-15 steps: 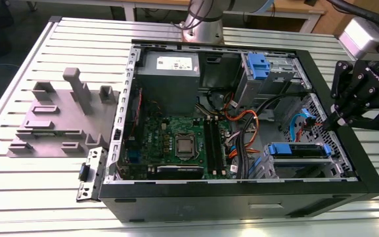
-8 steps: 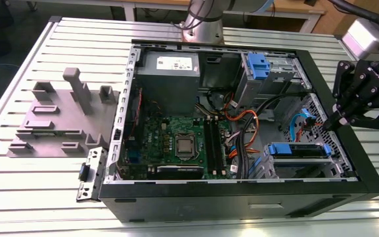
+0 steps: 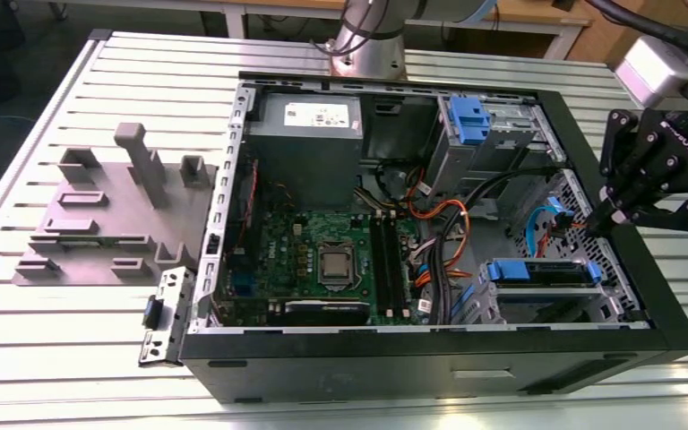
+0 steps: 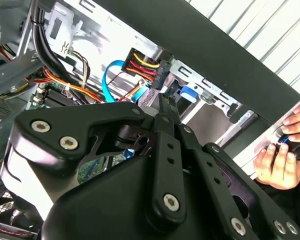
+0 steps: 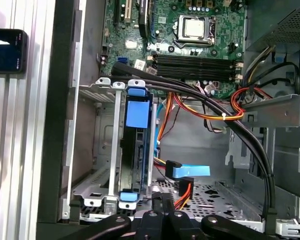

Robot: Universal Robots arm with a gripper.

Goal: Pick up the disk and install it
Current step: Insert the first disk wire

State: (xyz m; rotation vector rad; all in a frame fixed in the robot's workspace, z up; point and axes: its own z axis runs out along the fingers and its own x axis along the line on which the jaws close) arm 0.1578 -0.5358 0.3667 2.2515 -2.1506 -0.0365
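The disk (image 5: 137, 150) sits edge-on inside the metal drive cage (image 5: 97, 145) of the open computer case, its blue carrier frame showing at both ends. In the exterior view the disk (image 3: 541, 271) lies in the cage near the case's front corner, on the exterior view's right. My gripper (image 3: 591, 221) hangs just above that corner, inside the case wall, with its black fingers pressed together and nothing between them. In both wrist views the fingertips (image 4: 165, 102) (image 5: 162, 200) are close to the loose blue data connector (image 5: 190, 171) and power plug, beside the cage.
Motherboard (image 3: 320, 260), power supply (image 3: 308, 125) and bundled cables (image 5: 225, 117) fill the case. A second blue carrier (image 3: 469, 121) sits in the upper bay. A grey fixture block (image 3: 105, 215) stands on the exterior view's left. A person's hand (image 4: 282, 150) rests by the case; a phone (image 5: 7, 50) lies outside.
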